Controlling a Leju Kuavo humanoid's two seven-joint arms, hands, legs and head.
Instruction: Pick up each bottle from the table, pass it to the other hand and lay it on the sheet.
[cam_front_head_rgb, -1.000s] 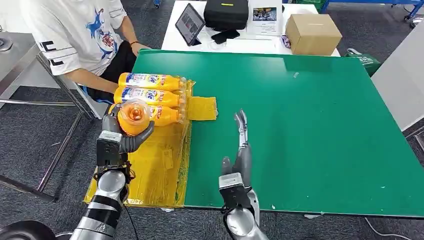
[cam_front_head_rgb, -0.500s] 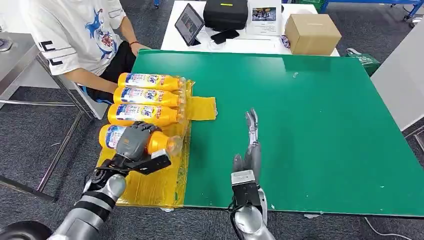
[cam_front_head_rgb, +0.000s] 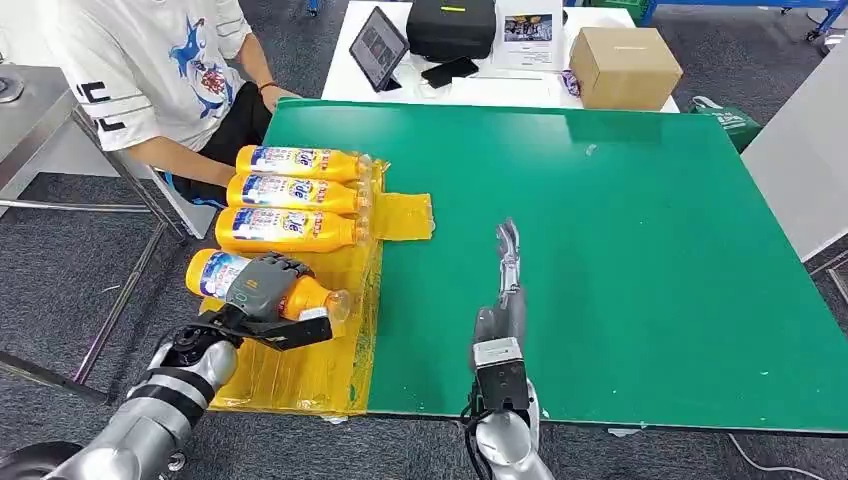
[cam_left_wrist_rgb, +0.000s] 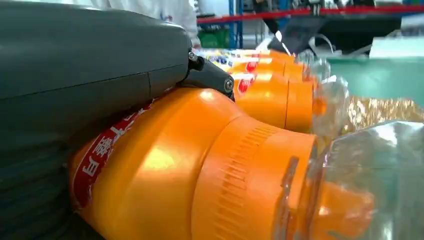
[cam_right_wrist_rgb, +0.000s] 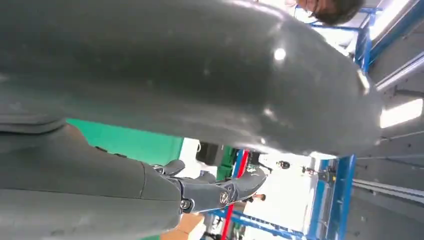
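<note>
Fourth orange bottle (cam_front_head_rgb: 265, 285) grasped in left hand (cam_front_head_rgb: 262, 297), over yellow sheet (cam_front_head_rgb: 310, 350).
Lying sideways near table's (cam_front_head_rgb: 640, 250) left edge, beside three laid bottles (cam_front_head_rgb: 295, 195); right hand (cam_front_head_rgb: 503, 300) released, fingers (cam_front_head_rgb: 508, 245) straight.

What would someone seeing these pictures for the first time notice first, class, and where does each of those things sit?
Most striking is the row of orange bottles lying side by side on the yellow sheet at the left edge of the green table. Nearest the robot, the left hand grips a fourth bottle lying on that sheet. The right hand stretches flat and empty over the table's bare middle.
</note>
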